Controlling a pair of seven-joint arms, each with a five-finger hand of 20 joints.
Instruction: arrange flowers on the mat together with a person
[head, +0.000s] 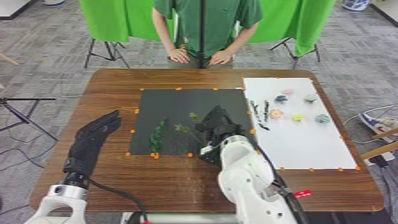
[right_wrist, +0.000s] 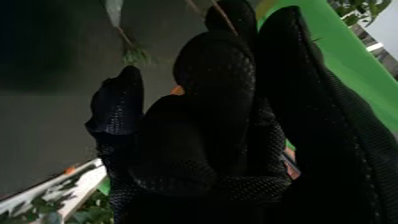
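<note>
Flowers (head: 276, 114) on sheet (head: 311, 145) right of mat (head: 182, 102)

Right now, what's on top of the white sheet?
On the white sheet lie small round flower heads, some pink or yellow, and dark twigs. The robot's right arm hides its near left corner, so I can't tell what is there.

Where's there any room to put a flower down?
There's lots of room on the near half of the white mat, below the coloured flowers and dark twigs. The far strip of the black mat, beyond the green sprigs, is free too. It's crowded among those flowers, and where the right hand is near the sprigs.
</note>
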